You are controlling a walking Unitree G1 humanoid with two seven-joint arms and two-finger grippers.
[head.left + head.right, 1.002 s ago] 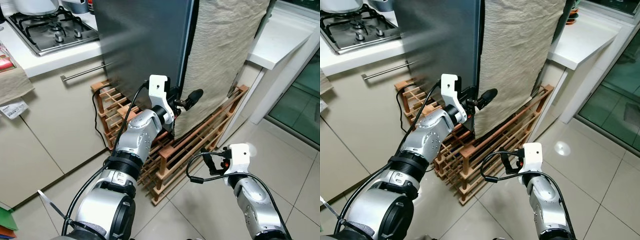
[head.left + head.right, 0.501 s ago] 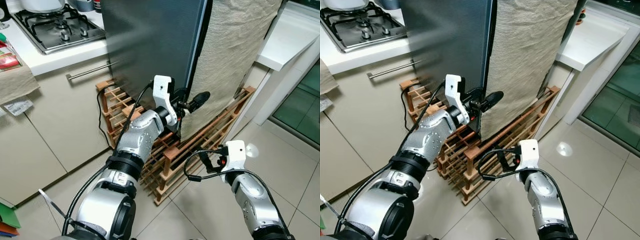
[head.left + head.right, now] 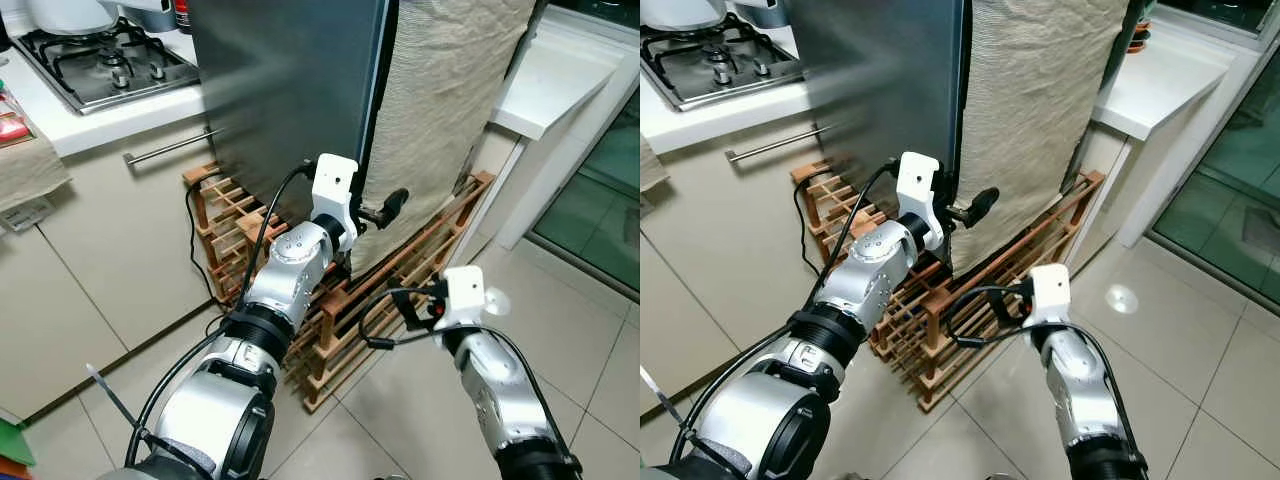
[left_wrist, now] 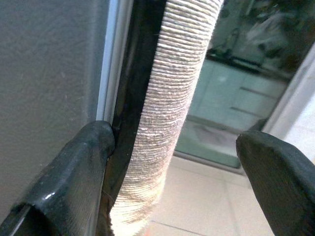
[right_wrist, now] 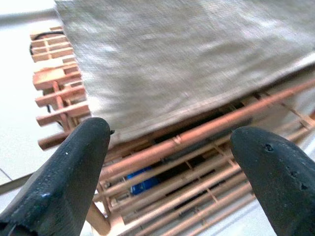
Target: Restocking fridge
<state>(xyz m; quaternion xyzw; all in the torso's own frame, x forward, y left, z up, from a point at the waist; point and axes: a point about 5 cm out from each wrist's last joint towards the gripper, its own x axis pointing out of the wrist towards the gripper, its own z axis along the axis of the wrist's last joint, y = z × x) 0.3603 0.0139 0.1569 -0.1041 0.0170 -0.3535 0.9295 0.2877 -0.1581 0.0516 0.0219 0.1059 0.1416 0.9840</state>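
We log two silver metallic arms, segmented, dark ribbed joint rings; white boxy housing at each wrist; black cables looped along left arm (image 3: 285,290) and beside right arm (image 3: 495,385) wrist; red detail by right housing; left gripper (image 4: 172,162), right gripper (image 5: 172,162): thick matte-black rounded fingers, faint scuffs.

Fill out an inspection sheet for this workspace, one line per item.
Surface: pale tiled floor, a bright light reflection on it.
Job's things: dark fridge, door shut, beige cloth draped over its side.
Clutter: wooden rack under the fridge, something blue inside it.
Grippers: left gripper open, one finger at the door's edge seam, straddling the cloth edge; right gripper open, low, facing the rack.
Cables: black cable beside the rack; looped cable at the right wrist.
Surroundings: gas hob, white counter, glass door.
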